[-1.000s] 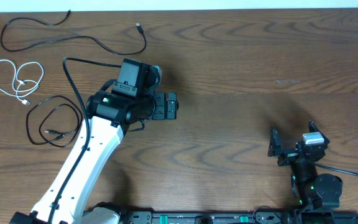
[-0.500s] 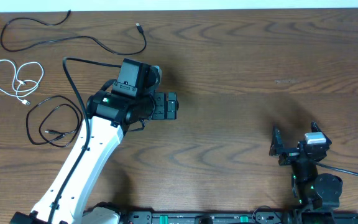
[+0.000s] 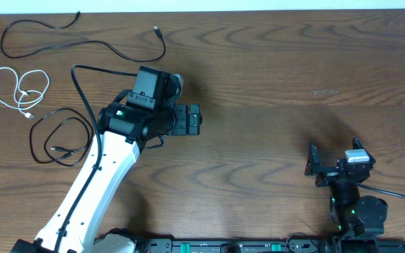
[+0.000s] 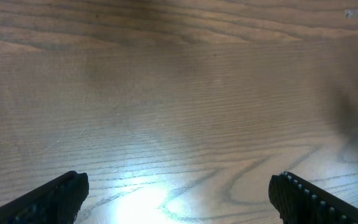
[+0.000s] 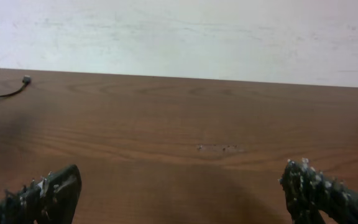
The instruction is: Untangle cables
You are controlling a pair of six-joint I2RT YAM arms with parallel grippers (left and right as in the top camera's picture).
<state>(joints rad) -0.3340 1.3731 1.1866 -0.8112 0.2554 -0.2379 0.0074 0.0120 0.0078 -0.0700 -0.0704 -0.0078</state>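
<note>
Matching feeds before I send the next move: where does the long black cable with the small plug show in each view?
Overhead: the long black cable snakes across the top left of the table, with its plug end nearest centre.
Left wrist: not in it; only bare wood.
Right wrist: only its plug end, at the left edge.
Shared landmark: the pale scuff, right of centre overhead and mid-frame in the right wrist view.
</note>
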